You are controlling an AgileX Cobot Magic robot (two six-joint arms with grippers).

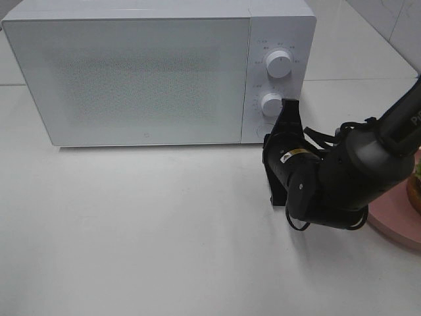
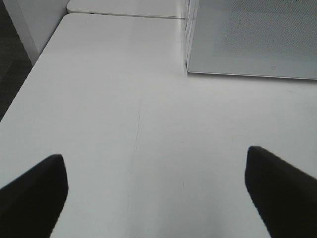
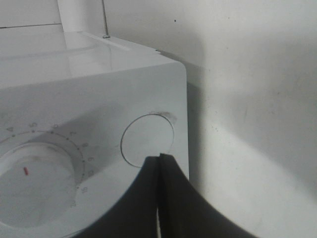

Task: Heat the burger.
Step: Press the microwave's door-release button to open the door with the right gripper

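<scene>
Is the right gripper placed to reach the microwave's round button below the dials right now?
Probably yes. The shut right gripper points straight at the round button on the microwave. Its tips are just short of it or touching, and nothing lies between them.

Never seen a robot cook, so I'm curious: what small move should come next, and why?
Probably push the shut right gripper forward onto the round button: its tips point right at it, and the microwave door is closed.
</scene>
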